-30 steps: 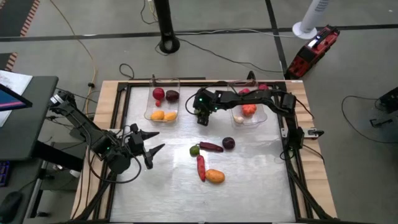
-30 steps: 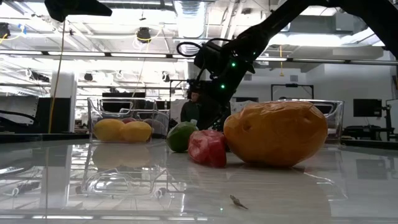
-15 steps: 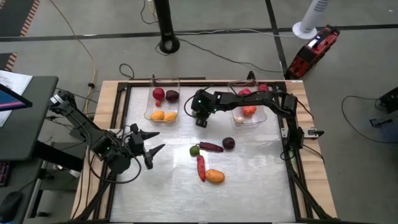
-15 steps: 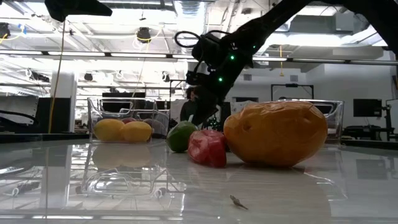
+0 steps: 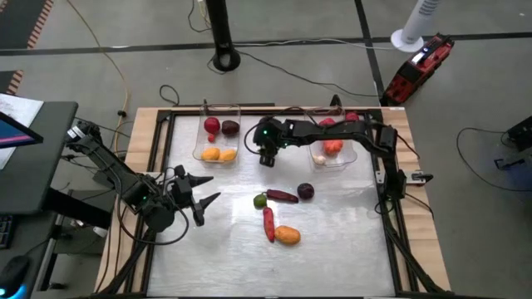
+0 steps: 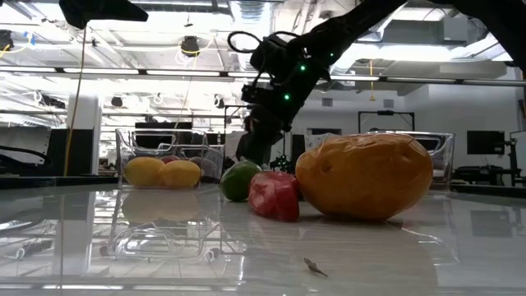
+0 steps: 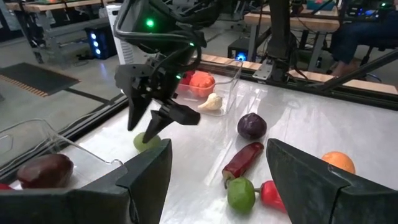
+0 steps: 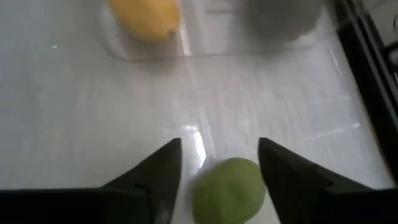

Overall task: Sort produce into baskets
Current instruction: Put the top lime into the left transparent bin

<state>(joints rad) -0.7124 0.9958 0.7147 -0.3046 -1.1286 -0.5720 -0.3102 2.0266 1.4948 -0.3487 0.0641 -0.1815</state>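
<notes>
Right gripper [image 5: 267, 158] hangs just right of the left clear plastic basket [image 5: 218, 155], fingers spread, above a small round green fruit [image 8: 229, 189] lying on the white tabletop [image 5: 332, 249]; contact with the fruit can't be told. Left gripper [image 5: 206, 198] waits near the table's left edge, fingers spread, holding nothing.

Left basket holds two red pieces [image 5: 212, 124], a dark purple piece [image 5: 230, 128] and two yellow-orange pieces [image 5: 219, 154]. Right clear plastic basket [image 5: 341, 159] holds an orange-red piece [image 5: 332, 147] and a white piece [image 7: 210, 102].

Loose mid-table: green round piece [image 5: 260, 200], dark red long chili [image 5: 282, 196], dark purple round piece [image 5: 306, 191], red long chili [image 5: 268, 223], orange oval piece [image 5: 288, 235].
</notes>
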